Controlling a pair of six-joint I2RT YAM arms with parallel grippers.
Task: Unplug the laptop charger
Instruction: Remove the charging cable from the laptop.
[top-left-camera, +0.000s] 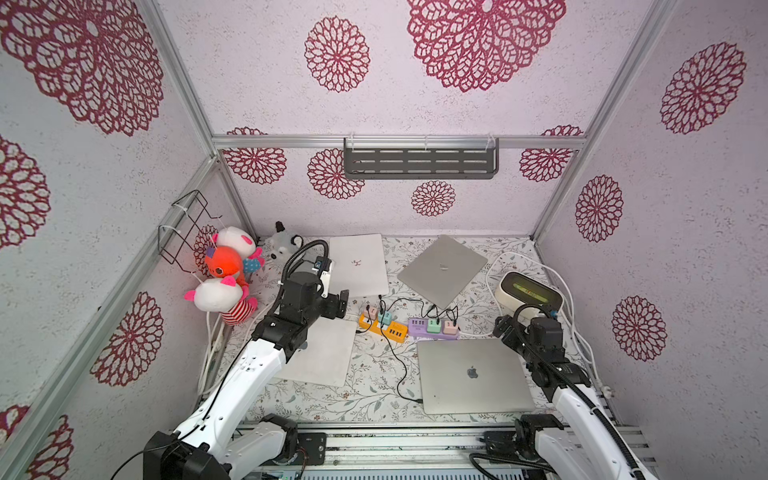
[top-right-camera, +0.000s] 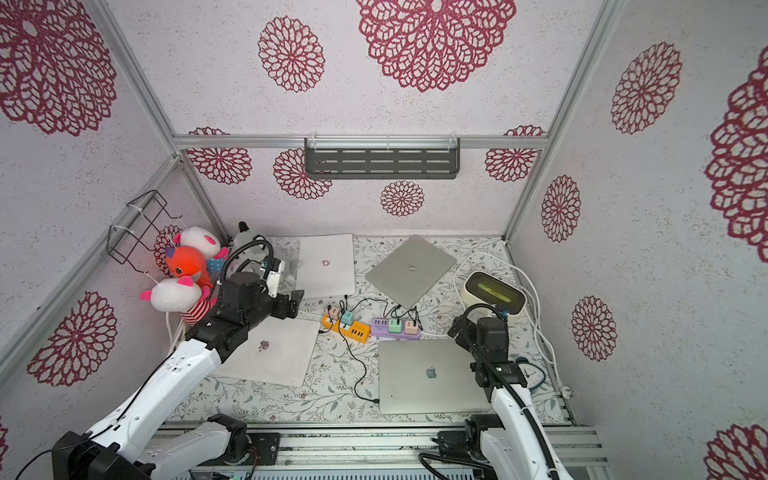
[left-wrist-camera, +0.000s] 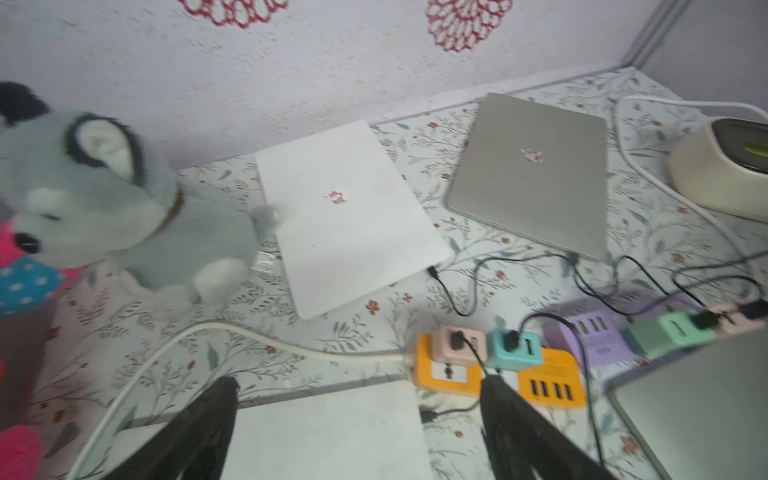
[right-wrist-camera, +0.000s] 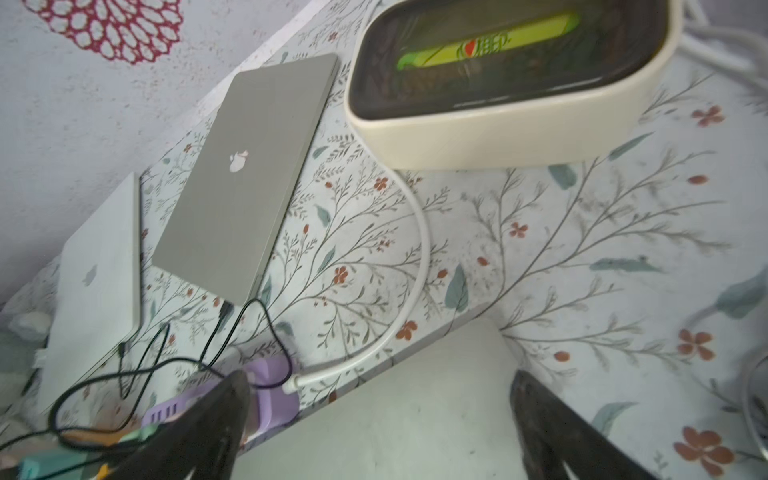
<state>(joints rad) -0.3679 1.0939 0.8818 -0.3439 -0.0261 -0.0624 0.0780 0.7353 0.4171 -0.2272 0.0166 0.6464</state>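
Black charger cables run from pastel charger cubes on an orange power strip and a purple one to closed laptops. One cable ends in a plug at the front right silver laptop. Another plug sits at the back white laptop. My left gripper is open over the corner of the front white laptop, just left of the orange strip. My right gripper is open over the silver laptop's corner, next to the purple strip.
Plush toys crowd the back left corner, a grey one close to my left arm. A cream box with thick white cords stands at the right. A fourth laptop lies at the back.
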